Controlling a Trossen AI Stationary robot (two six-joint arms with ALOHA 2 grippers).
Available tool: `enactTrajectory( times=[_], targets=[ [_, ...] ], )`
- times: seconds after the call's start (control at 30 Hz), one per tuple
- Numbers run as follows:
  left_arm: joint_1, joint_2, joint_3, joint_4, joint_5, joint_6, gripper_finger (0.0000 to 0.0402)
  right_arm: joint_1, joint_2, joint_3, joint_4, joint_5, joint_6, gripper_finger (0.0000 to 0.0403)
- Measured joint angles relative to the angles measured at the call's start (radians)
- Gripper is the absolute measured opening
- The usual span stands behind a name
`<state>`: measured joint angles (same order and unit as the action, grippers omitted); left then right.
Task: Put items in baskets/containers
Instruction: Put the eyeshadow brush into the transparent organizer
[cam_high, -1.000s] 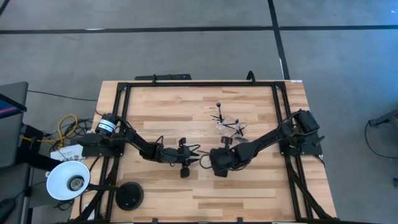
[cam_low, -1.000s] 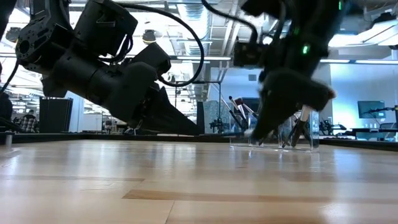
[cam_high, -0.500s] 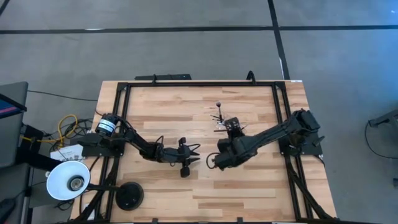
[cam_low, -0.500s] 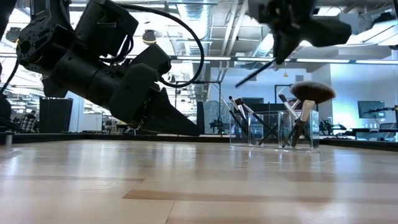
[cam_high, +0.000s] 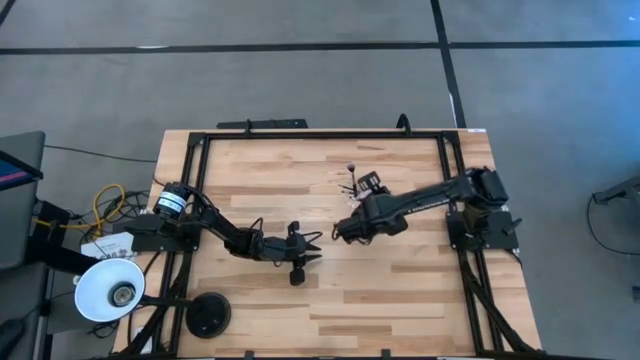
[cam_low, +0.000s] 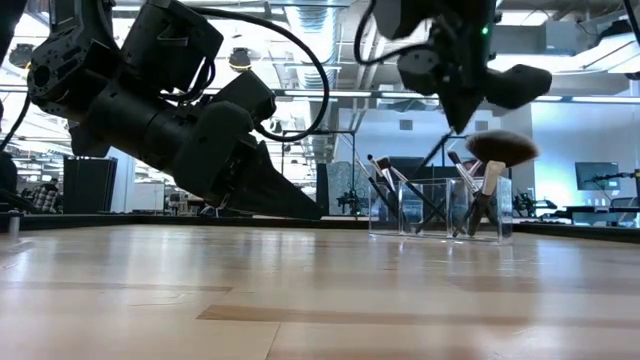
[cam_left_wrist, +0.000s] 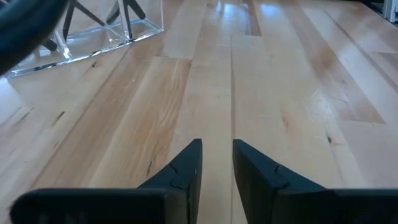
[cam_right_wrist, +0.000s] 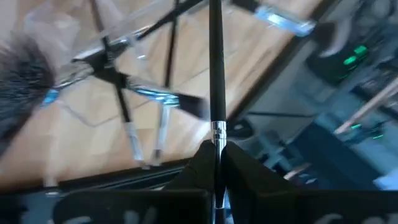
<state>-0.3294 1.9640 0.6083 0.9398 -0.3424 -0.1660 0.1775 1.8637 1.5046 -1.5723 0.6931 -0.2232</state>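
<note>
A clear container (cam_low: 440, 212) stands on the table's far right part, and several slim dark brushes (cam_low: 388, 180) plus a wide fluffy one (cam_low: 500, 148) lean in it. In the high view my right arm covers most of it, leaving only brush ends (cam_high: 350, 176) showing. My right gripper (cam_low: 463, 118) hovers above the container, shut on one thin dark brush (cam_right_wrist: 216, 62). The right wrist view shows the container (cam_right_wrist: 124, 81) just ahead of that gripper (cam_right_wrist: 216, 155). My left gripper (cam_high: 314, 243) waits low over mid-table, open and empty (cam_left_wrist: 217, 158). My right gripper pinches the brush between its two fingers at the silver ferrule (cam_right_wrist: 217, 130). The thin dark handle sticks out ahead of the fingertips, and the fingers hide the bristle end. The brush is lifted clear, its handle (cam_low: 437, 152) slanting down toward the container.
A black frame rail (cam_high: 320, 134) borders the wooden table. Off the near left corner is a white lamp shade (cam_high: 108, 290), and a round black base (cam_high: 208, 316) stands on the table's near left part. Bare wood (cam_high: 400, 300) runs along the near side.
My right gripper has risen from the table with the brush and travelled toward the far edge, ending over the container. It has turned on the way, so the brush handle now points down at the container. The brush has gone from table height to lifted clear.
</note>
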Motion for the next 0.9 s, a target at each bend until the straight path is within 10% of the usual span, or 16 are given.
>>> enactTrajectory(
  times=[0.9],
  targets=[
    [0.0, 0.0, 0.0, -0.001, 0.0, 0.0, 0.0086, -0.082, 0.0, -0.107, 0.137, -0.091, 0.085, 0.0065]
  ],
)
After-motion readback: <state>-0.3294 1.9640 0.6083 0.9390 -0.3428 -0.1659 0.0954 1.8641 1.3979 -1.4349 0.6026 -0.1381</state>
